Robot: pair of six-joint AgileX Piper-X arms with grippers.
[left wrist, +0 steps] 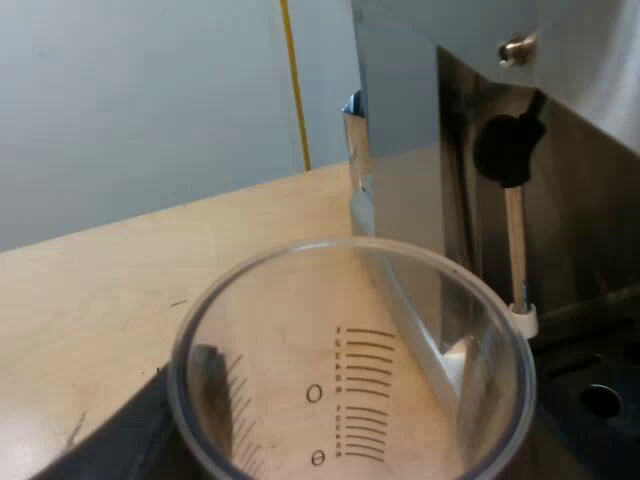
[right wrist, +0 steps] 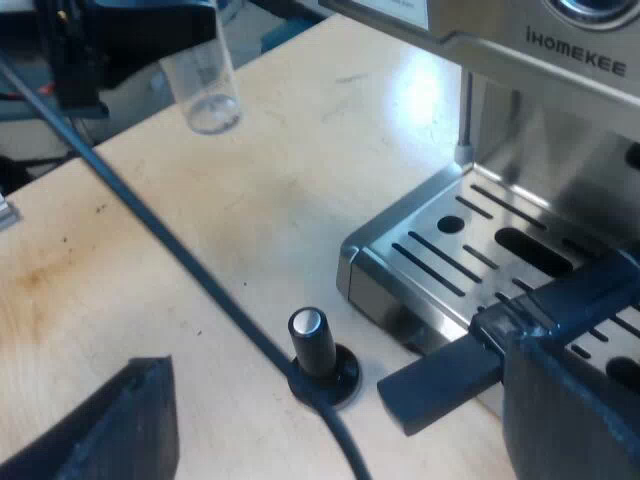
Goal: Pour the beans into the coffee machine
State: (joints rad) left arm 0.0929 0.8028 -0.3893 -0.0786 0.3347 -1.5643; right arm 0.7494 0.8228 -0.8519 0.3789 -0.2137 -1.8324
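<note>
**Item 1.** Clear, round plastic measuring glass [left wrist: 350, 370] with black printed graduations.
- Location: held upright, clear of the pale wooden table [left wrist: 150, 270]. It sits just beside the front of the machine and near the thin metal steam wand [left wrist: 515, 250] with its black knob.
- Contents: no beans can be made out through the wall, and the table shows straight through. It appears empty, though its very bottom is hard to read.

**Item 2.** Left gripper [left wrist: 345, 455].
- Clamped around the measuring glass, with one black finger [left wrist: 120, 440] visible against the wall.

**Item 3.** Right gripper [right wrist: 270, 390].
- Fingers spread wide, holding nothing.
- Hangs low over the table by the slotted steel drip tray [right wrist: 480, 250].

**Item 4.** Brushed-steel espresso machine [right wrist: 540, 60].
- Its front faces both arms.

**Item 5.** Tamper [right wrist: 315, 345] with a black knob and silver cap.
- Stands upright on the table near the drip tray's corner, under the right gripper.

**Hazards, as judged:**
- The hopper sits on top of the machine and the glass is low at its front, so a long lift lies ahead.
- On a straight rise, the rim could catch the steam wand or the steel panel above it and jolt the glass.
- The wall is smooth, so a knock or a steep tilt could let the glass rotate or slide in the grip.
- Tipping before the rim is over the hopper would scatter anything inside onto the drip tray and table.
- If the glass is in fact empty, the pour delivers nothing.
- A careless descent by the right gripper could topple the tamper.
</note>
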